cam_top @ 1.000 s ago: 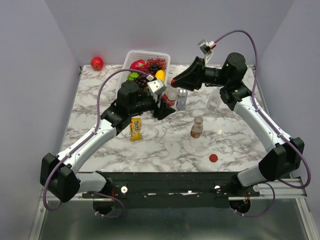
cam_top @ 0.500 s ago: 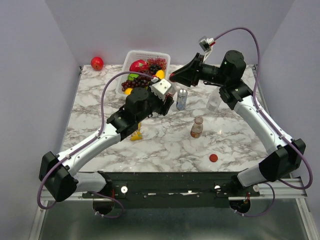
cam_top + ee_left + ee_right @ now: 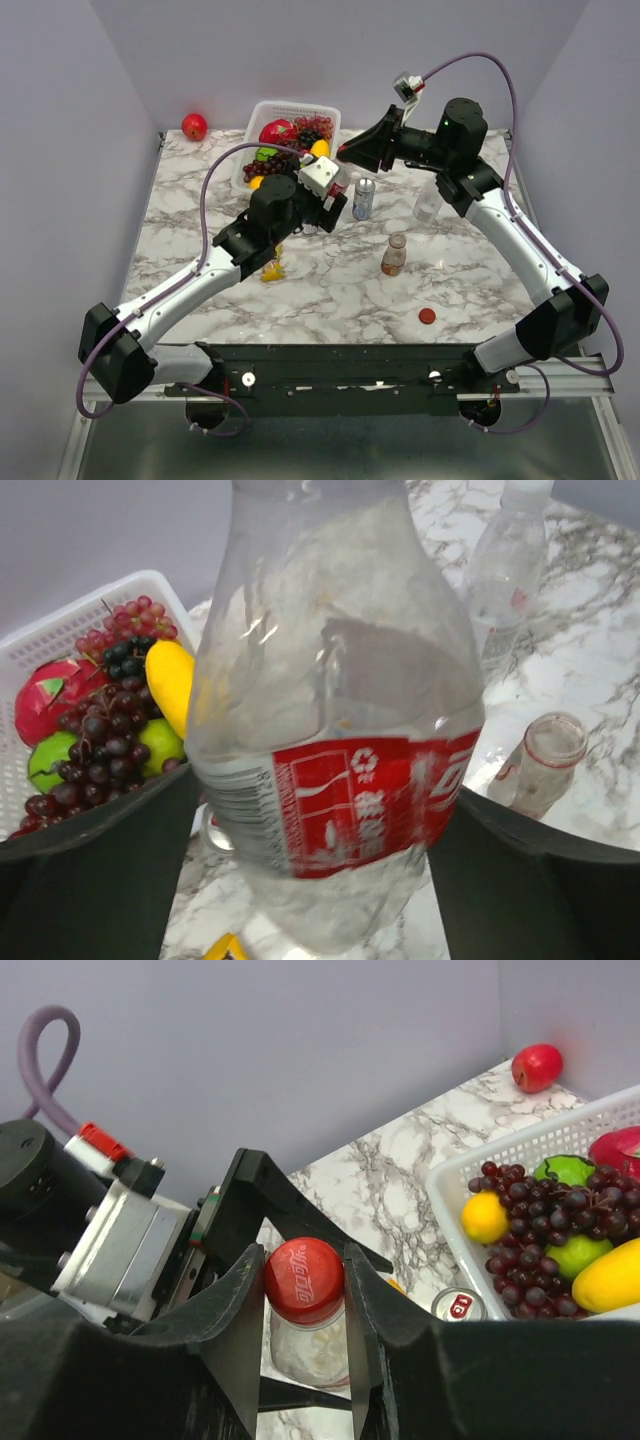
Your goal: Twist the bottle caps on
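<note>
The right fingers [image 3: 235,1330] pinch a red cap [image 3: 304,1280] from both sides; the right gripper [image 3: 303,1265] holds it on the mouth of a clear bottle with a red label [image 3: 335,710]. The cap sits level on the neck, lettering up.

The left fingers [image 3: 100,880] are spread wide, one on each side of that bottle's belly at label height. Whether the left gripper [image 3: 325,790] presses the plastic or only flanks it cannot be told. The bottle's base hangs clear of the table [image 3: 330,290].

In the top view, a silver-blue soda can [image 3: 364,198] stands just beside the bottle at 3 o'clock, and a taller colourless bottle [image 3: 427,205] stands beyond it, also at 3 o'clock. A short bottle with an open mouth [image 3: 394,255] stands upright at 5 o'clock. Farther out at 5 o'clock a loose red cap [image 3: 427,316] lies near the front edge. A white basket [image 3: 290,105] holding grapes [image 3: 110,720] and a yellow fruit [image 3: 170,680] is at 11 o'clock. A yellow candy packet [image 3: 270,258] lies at 8 o'clock, partly under the left arm. A red apple [image 3: 194,126] sits at 10 o'clock in the far corner.
</note>
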Action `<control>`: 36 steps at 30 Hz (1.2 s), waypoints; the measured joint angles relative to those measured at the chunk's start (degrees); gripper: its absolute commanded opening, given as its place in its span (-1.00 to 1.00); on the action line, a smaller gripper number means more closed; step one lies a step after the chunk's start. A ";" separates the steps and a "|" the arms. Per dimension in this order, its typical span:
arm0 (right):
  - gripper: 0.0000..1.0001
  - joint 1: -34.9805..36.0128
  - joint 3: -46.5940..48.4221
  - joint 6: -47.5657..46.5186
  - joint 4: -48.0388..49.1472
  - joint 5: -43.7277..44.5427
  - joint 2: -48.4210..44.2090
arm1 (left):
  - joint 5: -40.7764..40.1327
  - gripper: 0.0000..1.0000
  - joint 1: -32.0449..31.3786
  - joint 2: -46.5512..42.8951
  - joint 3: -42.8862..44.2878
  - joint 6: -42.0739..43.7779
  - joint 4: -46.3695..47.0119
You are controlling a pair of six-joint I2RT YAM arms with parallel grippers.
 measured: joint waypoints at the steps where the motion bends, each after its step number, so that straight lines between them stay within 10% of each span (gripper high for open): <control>1: -0.73 0.00 0.00 -1.20 -0.22 -0.02 0.00 | 1.33 0.97 0.83 -0.31 -0.35 0.28 -0.37; 16: -0.71 0.00 -17.20 -27.47 0.74 -4.31 0.46 | 7.32 0.97 10.95 -20.96 -10.14 7.41 -20.06; 36: -0.57 0.00 -20.15 -38.12 6.78 -4.24 11.41 | 5.81 0.97 14.29 -17.66 -10.54 9.66 -25.16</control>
